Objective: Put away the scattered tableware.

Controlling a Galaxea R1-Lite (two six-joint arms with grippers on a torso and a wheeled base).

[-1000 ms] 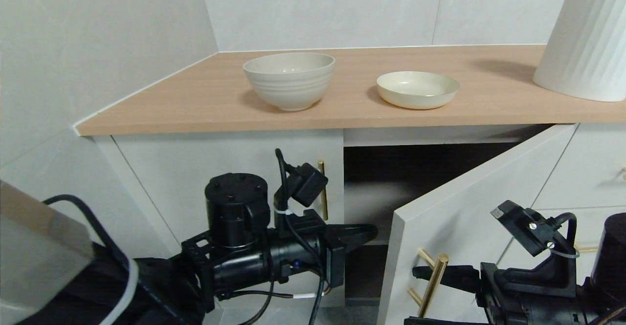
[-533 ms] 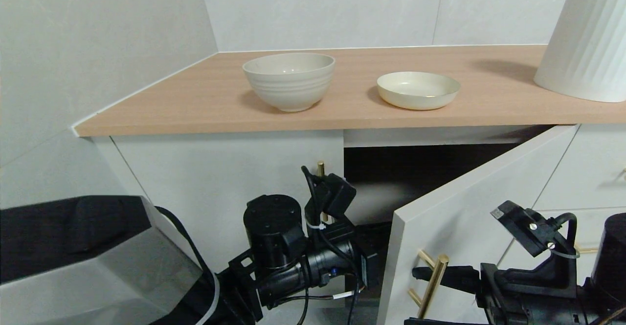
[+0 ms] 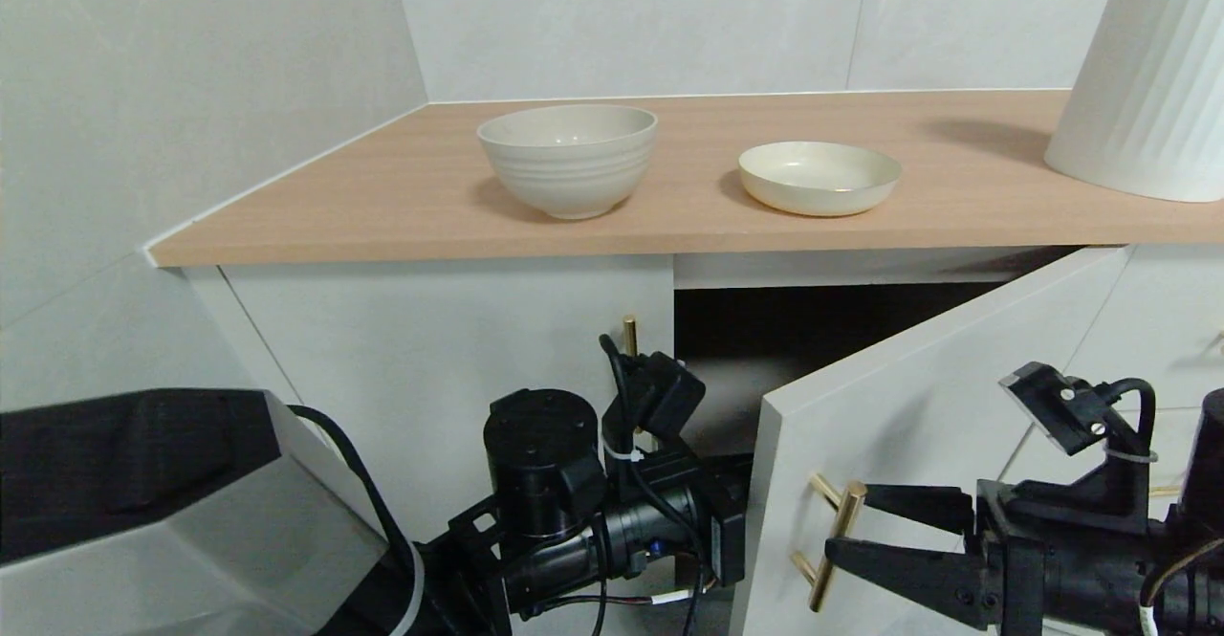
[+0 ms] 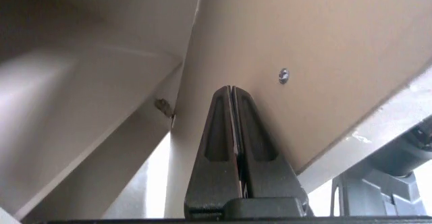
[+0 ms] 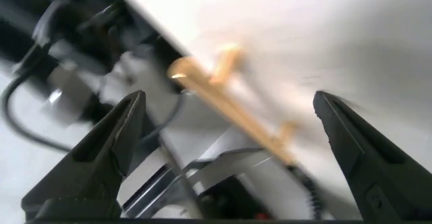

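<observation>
A ribbed cream ceramic bowl point(image 3: 567, 158) and a shallow pale-yellow dish point(image 3: 819, 175) stand well apart on the wooden table point(image 3: 382, 206), with a tall white fluted vessel point(image 3: 1138, 81) at its far right end. Below them the white cupboard door point(image 3: 908, 397) hangs open. The right pincer point(image 3: 846, 521) is spread wide before the door's outer face, level with the brass bar handle point(image 3: 834, 545) and not gripping it. The left pincer point(image 4: 232, 96) is pressed together, empty, close up against the door's inner face near a small screw point(image 4: 284, 75).
</observation>
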